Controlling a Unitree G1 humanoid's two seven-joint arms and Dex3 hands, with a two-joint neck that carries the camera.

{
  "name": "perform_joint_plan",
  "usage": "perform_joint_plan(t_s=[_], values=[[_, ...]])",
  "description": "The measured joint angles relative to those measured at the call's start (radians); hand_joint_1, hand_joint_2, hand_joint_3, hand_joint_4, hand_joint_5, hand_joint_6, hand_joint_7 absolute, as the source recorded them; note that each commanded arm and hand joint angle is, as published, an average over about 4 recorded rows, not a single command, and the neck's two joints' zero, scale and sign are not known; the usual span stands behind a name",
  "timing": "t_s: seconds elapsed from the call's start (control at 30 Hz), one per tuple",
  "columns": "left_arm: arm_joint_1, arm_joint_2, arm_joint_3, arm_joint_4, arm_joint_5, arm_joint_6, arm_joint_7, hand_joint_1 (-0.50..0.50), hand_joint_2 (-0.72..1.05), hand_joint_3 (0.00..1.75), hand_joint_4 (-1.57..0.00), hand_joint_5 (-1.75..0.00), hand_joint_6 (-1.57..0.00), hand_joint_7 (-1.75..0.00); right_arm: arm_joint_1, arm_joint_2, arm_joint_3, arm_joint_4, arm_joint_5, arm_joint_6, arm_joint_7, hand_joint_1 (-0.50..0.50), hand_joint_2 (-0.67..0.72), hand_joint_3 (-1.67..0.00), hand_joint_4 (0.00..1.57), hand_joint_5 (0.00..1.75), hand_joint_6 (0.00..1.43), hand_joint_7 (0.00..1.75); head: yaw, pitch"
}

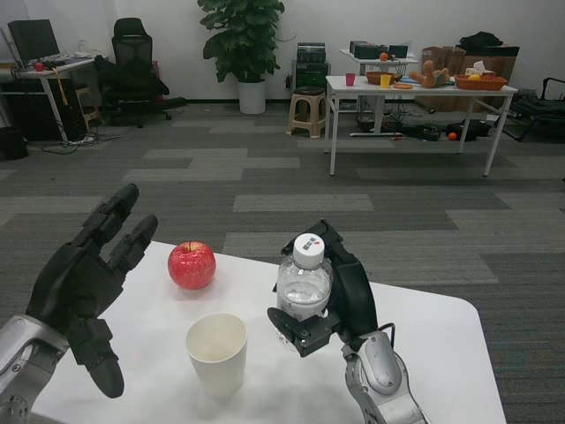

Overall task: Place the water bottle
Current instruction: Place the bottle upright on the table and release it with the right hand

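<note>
A clear water bottle (305,287) with a white cap stands upright over the middle of the white table (433,353). My right hand (340,296) grips it from the right and behind, fingers wrapped around its body. Whether the bottle's base touches the table is hidden by my fingers. My left hand (84,287) hovers raised over the table's left side, fingers spread, holding nothing.
A red apple (192,264) lies on the table behind and left of the bottle. A white paper cup (216,352) stands just left of the bottle, close to my right fingers. Beyond the table is carpeted floor, with desks, a chair and a plant far off.
</note>
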Motion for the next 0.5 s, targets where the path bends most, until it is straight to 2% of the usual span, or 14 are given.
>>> perform_joint_plan(t_s=[0.17, 0.3, 0.5], values=[[0.0, 0.0, 0.0, 0.0, 0.0, 0.0, 0.0, -0.5, -0.64, 0.09, 0.0, 0.0, 0.0, 0.0, -0.003, -0.001, -0.003, 0.032, -0.01, -0.002, 0.0, 0.46, 0.09, -1.51, 1.2, 1.55, 0.51, 1.54, 0.002, -0.001], [0.0, 0.0, 0.0, 0.0, 0.0, 0.0, 0.0, -0.5, -0.55, 0.09, 0.0, 0.0, 0.0, 0.0, -0.005, -0.002, -0.003, 0.088, -0.016, -0.006, 0.0, 0.46, 0.09, -1.51, 1.2, 1.55, 0.51, 1.54, 0.004, -0.003], [0.0, 0.0, 0.0, 0.0, 0.0, 0.0, 0.0, -0.5, -0.55, 0.09, 0.0, 0.0, 0.0, 0.0, -0.009, -0.003, -0.003, 0.16, -0.018, -0.026, -0.001, 0.46, 0.09, -1.51, 1.2, 1.55, 0.51, 1.54, 0.004, -0.008]])
